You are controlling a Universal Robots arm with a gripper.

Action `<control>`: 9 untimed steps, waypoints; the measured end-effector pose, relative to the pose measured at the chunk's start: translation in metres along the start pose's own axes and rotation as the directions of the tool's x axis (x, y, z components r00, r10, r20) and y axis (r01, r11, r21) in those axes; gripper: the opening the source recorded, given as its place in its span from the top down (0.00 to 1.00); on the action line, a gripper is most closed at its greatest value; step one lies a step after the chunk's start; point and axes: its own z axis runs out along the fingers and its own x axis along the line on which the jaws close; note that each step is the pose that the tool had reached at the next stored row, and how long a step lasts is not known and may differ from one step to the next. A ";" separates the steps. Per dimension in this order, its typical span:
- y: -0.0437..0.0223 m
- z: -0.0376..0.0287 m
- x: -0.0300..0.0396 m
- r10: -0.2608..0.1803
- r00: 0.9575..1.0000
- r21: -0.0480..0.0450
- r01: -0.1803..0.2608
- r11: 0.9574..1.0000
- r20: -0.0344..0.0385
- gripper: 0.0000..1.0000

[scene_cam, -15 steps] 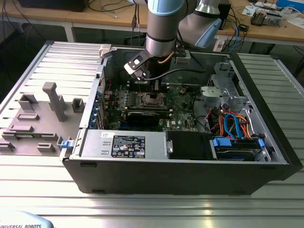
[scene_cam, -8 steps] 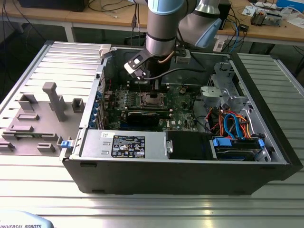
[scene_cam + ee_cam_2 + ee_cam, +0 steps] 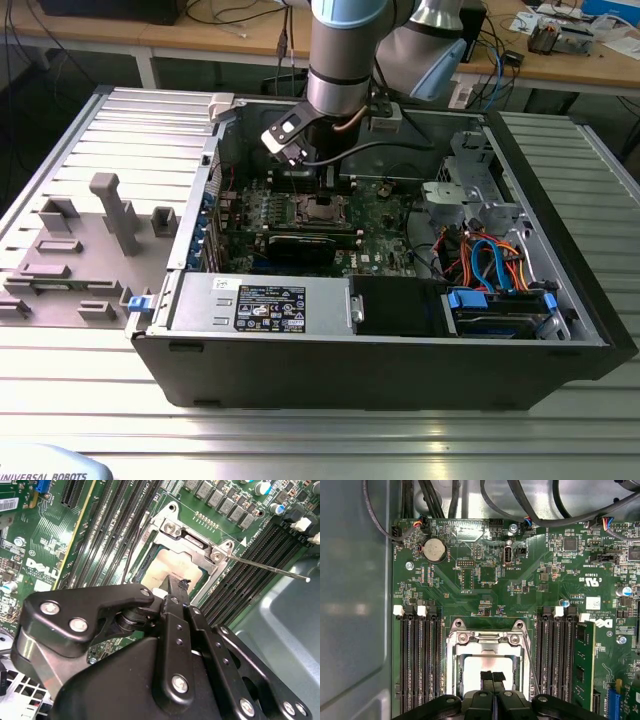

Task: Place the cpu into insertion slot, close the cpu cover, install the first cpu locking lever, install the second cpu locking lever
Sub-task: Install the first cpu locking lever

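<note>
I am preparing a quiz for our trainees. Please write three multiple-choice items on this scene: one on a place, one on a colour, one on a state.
1. Where is the cpu? A in the insertion slot; B on the grey tray; C outside the case.
2. The motherboard is: A red; B green; C white.
3. The gripper is: A wide open; B clamped on a cable; C shut.
Key: 1 A, its silver top shows through the cpu cover; 2 B, green around the slot; 3 C, its fingertips meet.

place: robotics lab | cues: slotted metal table (image 3: 320, 440); cable-strewn wooden benches (image 3: 590, 68); open computer case (image 3: 350, 372)
</note>
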 end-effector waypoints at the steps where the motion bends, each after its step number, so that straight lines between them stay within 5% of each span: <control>1: 0.0000 0.0000 0.0000 0.000 1.000 0.000 0.000 1.000 0.000 0.89; 9: 0.0000 -0.0001 0.0000 0.000 1.000 0.000 0.000 1.000 0.000 0.89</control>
